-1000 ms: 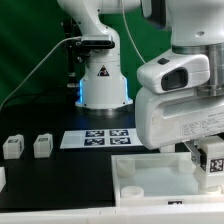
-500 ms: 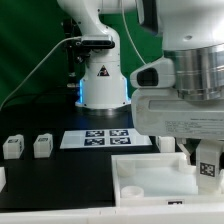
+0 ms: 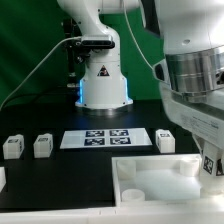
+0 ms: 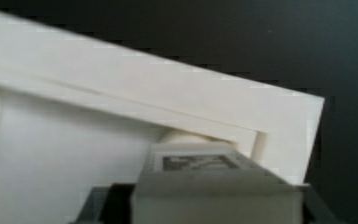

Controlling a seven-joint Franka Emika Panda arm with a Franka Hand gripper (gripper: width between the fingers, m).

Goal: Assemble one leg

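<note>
My gripper [image 3: 213,168] is at the exterior view's right edge, over the right end of the large white tray-like part [image 3: 150,181]. It is shut on a leg [image 3: 212,158], a small white block with a black-and-white tag. In the wrist view the gripper [image 4: 202,190] holds this leg [image 4: 201,160] just above a corner of the tray-like part [image 4: 105,140], inside its raised rim. The fingers are mostly hidden by the leg. Three more legs lie on the black table: two at the left [image 3: 12,146] [image 3: 42,146] and one [image 3: 167,140] beside the marker board.
The marker board [image 3: 105,138] lies flat in the middle, in front of the robot's base [image 3: 103,80]. Another white piece [image 3: 2,178] shows partly at the left edge. The arm's wide body fills the upper right of the exterior view.
The arm's wrist has turned, uncovering the leg beside the marker board. The held leg stays near the tray-like part's right end.
</note>
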